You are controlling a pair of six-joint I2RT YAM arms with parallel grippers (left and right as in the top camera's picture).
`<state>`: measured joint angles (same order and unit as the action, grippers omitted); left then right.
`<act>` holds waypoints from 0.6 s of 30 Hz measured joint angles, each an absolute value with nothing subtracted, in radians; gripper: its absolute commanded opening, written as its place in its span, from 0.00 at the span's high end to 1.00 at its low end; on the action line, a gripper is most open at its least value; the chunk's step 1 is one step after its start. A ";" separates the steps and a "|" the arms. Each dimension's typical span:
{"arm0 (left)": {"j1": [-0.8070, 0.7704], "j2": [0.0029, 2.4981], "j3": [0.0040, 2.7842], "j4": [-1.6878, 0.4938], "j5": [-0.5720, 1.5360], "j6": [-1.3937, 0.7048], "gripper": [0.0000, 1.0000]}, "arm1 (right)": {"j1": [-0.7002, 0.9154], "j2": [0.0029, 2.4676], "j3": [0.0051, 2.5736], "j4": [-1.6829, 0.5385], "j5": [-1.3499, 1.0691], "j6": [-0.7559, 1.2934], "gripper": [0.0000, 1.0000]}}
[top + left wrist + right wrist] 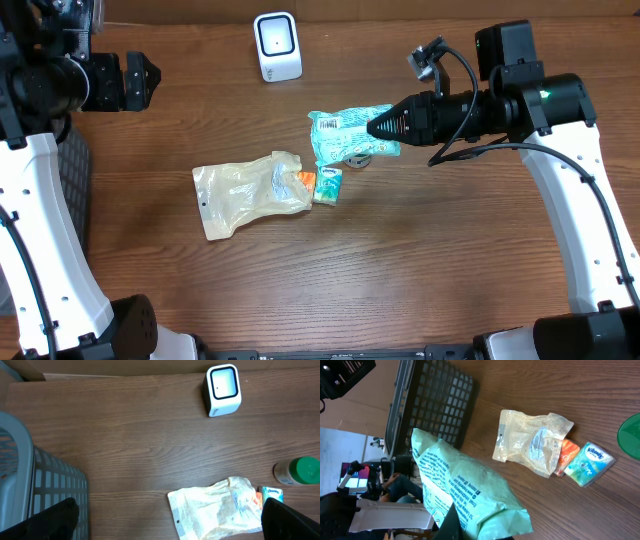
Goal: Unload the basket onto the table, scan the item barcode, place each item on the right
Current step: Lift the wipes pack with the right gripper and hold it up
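Note:
The item, a light green printed packet [345, 135], hangs above the table right of centre with my right gripper [377, 127] shut on its right end. In the right wrist view the packet [465, 485] fills the lower left, and a dark finger [454, 525] presses on its near edge. The white barcode scanner [277, 45] stands at the table's far edge, up and left of the packet, and also shows in the left wrist view [223, 390]. My left gripper [150, 82] hovers open at the far left, holding nothing.
A crumpled clear bag [250, 190] lies mid-table, with an orange packet [305, 180] and a small Kleenex pack [328, 185] at its right. A green-capped bottle [300, 471] sits near them. A slatted basket [30, 485] stands at the left.

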<state>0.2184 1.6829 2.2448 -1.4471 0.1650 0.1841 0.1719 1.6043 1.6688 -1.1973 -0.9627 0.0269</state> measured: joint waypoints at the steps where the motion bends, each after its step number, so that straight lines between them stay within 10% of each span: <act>1: 0.218 1.683 2.245 -1.447 0.165 0.184 0.00 | 0.172 1.604 1.669 -1.198 -0.961 0.027 0.96; 18: 0.218 1.683 2.245 -1.447 0.165 0.184 0.01 | 0.172 1.604 1.669 -1.212 -0.826 0.005 0.96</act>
<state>0.2184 1.6829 2.2448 -1.4471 0.1646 0.1841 0.1719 1.6043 1.6688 -1.2121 -0.8265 0.0048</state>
